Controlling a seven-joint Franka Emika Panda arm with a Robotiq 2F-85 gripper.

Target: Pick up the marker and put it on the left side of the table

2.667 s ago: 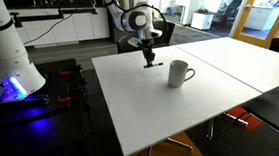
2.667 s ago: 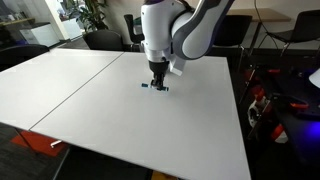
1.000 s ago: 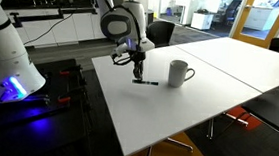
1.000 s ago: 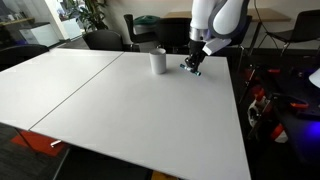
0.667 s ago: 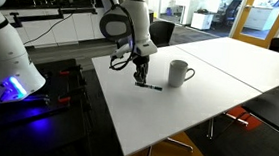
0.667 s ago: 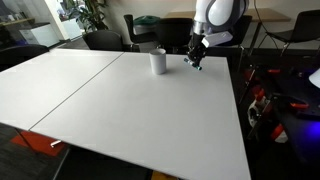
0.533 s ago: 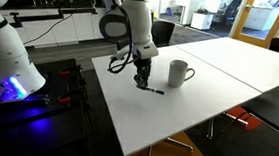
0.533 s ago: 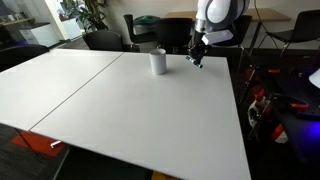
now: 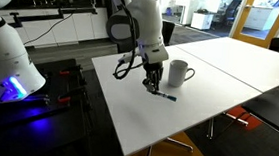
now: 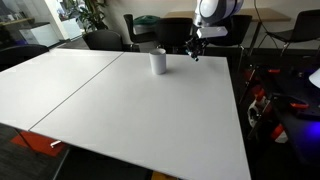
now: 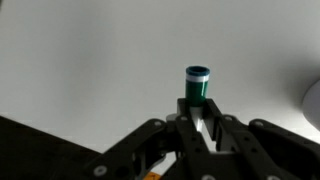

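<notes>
Just beside the white mug (image 9: 180, 73), low over the table (image 9: 165, 130), the claw (image 9: 156, 87) is clenched around the marker (image 11: 198, 86)

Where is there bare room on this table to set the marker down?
Nearly all of the table is bare: the whole stretch from the white mug to the opposite edges. The only crowded spot is the corner where the gripper holds the marker beside the mug.

The table (image 9: 161, 125) is seen as plain white, and the mug (image 9: 179, 73) is white too. At the centre of the wrist view the marker (image 11: 198, 84) is shown teal-tipped, the gripper (image 11: 201, 124) black.
</notes>
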